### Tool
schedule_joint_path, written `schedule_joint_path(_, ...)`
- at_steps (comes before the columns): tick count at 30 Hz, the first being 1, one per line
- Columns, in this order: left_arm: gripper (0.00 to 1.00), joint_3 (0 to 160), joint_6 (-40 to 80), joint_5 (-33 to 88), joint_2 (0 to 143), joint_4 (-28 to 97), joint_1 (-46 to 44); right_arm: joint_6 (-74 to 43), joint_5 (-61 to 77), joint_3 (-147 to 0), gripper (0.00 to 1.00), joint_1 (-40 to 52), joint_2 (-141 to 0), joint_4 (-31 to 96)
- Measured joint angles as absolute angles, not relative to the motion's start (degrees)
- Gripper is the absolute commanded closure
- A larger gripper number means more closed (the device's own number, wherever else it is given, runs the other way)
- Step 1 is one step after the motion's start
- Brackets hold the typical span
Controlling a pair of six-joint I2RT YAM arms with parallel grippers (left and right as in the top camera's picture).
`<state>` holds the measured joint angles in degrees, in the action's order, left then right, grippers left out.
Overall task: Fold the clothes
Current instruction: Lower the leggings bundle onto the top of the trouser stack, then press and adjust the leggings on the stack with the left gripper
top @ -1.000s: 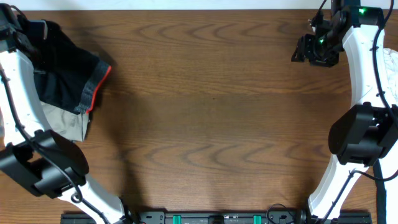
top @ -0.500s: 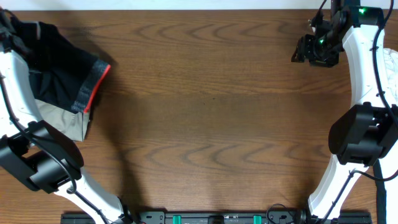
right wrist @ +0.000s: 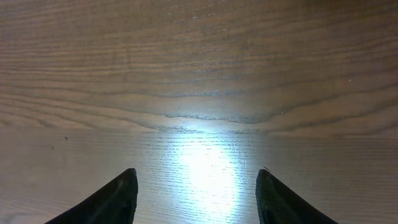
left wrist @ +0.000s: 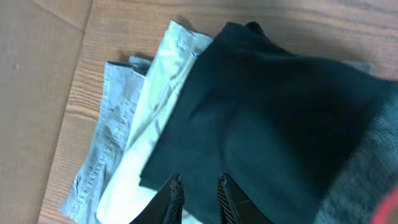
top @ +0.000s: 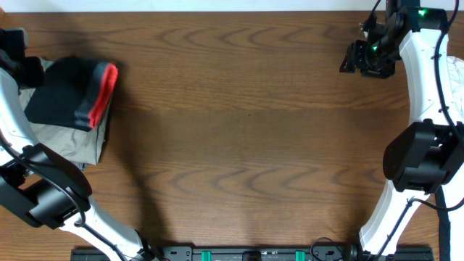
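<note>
Overhead, black stretchy pants with red-orange waistband atop tan khaki trousers, upper left of wooden desk, left tool grip unclear, right tool spread.

Brown wood-grain table fills the overhead view, with a bright glare patch on it in the right wrist view. Paler tan surface lies past the table's edge.
</note>
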<state>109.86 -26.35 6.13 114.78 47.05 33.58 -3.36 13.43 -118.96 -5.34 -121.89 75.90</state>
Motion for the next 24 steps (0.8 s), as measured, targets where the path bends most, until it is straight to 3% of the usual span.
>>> schedule_joint_path(5, 0.78, 109.86, -26.35, 6.35, 116.29, 44.95, 35.09, -3.36, 13.43, -118.96, 0.41, -5.34, -121.89, 76.27)
schedule_joint_path(11, 0.64, 109.86, -24.82, 6.55, 119.92, 42.68, 37.52, -3.36, 13.43, -118.96, 0.41, -5.34, -121.89, 76.51)
schedule_joint_path(19, 0.27, 109.86, -22.33, 10.15, 123.57, 40.4, 39.62, -3.33, 13.41, -118.96, 0.41, -5.34, -121.89, 76.93)
schedule_joint_path(24, 0.24, 109.86, -21.8, 14.57, 126.91, 40.32, 41.32, -3.33, 13.43, -118.96, 0.41, -5.34, -121.89, 77.43)
